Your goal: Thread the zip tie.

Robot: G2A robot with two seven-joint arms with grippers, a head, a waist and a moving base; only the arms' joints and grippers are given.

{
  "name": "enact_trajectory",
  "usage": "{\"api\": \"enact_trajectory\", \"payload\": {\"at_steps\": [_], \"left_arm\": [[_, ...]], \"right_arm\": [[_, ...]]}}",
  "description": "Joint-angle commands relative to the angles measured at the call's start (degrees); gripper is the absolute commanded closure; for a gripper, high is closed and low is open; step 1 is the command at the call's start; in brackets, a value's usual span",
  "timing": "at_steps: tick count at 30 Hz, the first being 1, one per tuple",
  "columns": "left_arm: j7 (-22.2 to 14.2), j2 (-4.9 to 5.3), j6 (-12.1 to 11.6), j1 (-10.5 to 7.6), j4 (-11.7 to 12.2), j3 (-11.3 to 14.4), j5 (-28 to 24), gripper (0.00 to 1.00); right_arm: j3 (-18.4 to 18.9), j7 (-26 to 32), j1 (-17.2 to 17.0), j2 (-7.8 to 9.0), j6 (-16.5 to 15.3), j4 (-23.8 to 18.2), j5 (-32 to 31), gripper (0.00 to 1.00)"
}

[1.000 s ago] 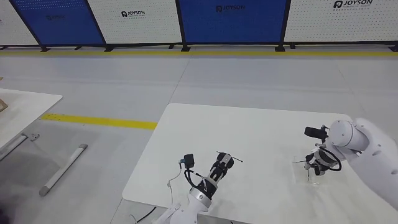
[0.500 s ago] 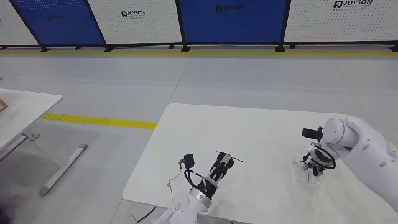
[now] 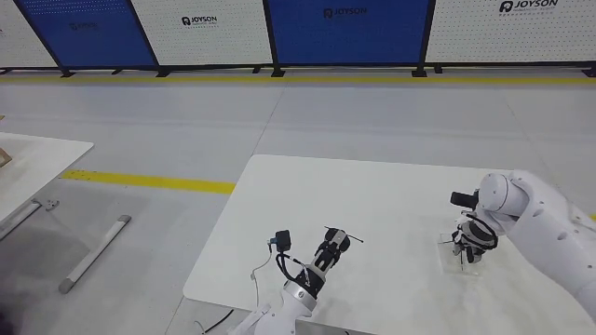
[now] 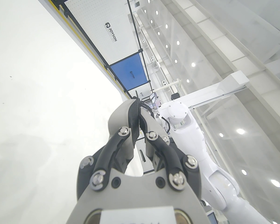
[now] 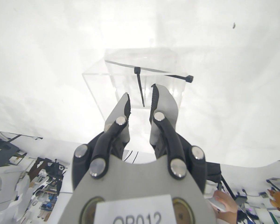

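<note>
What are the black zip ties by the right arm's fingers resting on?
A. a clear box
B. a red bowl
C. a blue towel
A: the two black zip ties lie on top of a clear box, one with its tail hanging down, just in front of the right arm's open fingers.

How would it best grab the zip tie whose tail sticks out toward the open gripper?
Probably by the free tail of that zip tie, coming straight on from where the right gripper sits, open, one finger either side. The tail is thin and stands clear; its head lies against a second tie at the clear box.
</note>
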Motion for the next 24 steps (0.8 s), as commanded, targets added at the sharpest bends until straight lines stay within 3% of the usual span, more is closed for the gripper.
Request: {"api": "enact_trajectory", "payload": {"at_steps": [1,5,15,18,24], "left_arm": [[0.0,0.0,0.0,0.0,0.0,0.0,0.0,1.0],[0.0,0.0,0.0,0.0,0.0,0.0,0.0,1.0],[0.0,0.0,0.0,0.0,0.0,0.0,0.0,1.0],[0.0,0.0,0.0,0.0,0.0,0.0,0.0,1.0],[0.0,0.0,0.0,0.0,0.0,0.0,0.0,1.0]], "right_arm": [[-0.6,0.0,0.3,-0.38,0.0,0.8,0.3,0.78],[-1.7,0.0,0.9,-1.12,0.0,2.2,0.9,0.78],[-3.7,0.0,2.0,-2.66,0.0,5.0,1.4,0.89],[-4.0,0.0,2.2,-3.06,0.0,5.5,1.0,1.0],[-4.5,0.0,2.4,-3.84,0.0,6.3,0.5,1.0]]}}
